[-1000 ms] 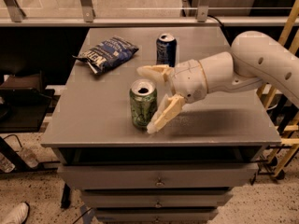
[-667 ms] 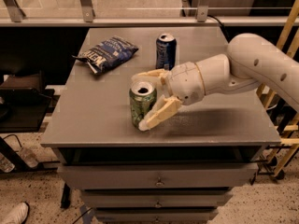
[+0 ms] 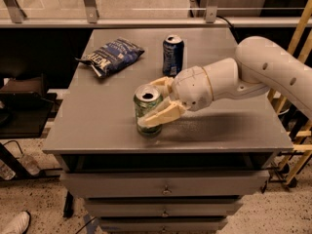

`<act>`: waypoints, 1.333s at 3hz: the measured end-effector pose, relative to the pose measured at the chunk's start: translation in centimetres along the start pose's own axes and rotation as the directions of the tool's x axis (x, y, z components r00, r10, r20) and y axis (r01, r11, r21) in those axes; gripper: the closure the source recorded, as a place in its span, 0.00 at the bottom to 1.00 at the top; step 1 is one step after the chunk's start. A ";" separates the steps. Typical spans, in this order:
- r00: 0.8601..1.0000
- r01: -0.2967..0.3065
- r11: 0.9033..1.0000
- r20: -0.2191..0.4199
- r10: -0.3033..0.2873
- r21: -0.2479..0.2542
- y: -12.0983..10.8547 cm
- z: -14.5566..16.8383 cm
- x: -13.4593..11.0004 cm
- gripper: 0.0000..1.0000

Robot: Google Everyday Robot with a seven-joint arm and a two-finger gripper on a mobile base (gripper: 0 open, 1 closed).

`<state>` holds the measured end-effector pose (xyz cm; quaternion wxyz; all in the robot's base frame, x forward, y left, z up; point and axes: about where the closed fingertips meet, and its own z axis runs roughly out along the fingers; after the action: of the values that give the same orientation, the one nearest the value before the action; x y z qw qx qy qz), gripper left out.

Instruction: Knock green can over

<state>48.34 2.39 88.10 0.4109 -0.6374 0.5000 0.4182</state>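
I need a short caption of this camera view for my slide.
Gripper, fingers open, straddles the standing green can on a grey table; blue can and chip bag behind.

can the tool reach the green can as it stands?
Likely yes. The tool sits at the upright green can, open fingers on either side of it, nothing else between them. The blue can stands clear behind.

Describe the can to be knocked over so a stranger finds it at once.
On the grey cabinet top, look near the front edge, where the gripper straddles the green can. It stands upright, mottled green with a silver top, unlike the dark blue can behind it.
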 end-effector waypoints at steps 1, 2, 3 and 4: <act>0.999 0.014 1.000 -0.029 -0.013 0.017 -0.5 -1.5 -0.4 0.87; 0.989 0.065 0.997 -0.138 -0.059 0.042 -1.7 -4.5 -2.2 1.00; 0.949 0.111 0.993 -0.300 -0.094 0.040 -2.9 -6.4 -3.5 1.00; 0.871 0.114 0.993 -0.483 -0.096 0.008 -3.9 -6.9 -2.6 1.00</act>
<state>52.58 -2.72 93.15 0.3071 -0.7401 0.5585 0.2147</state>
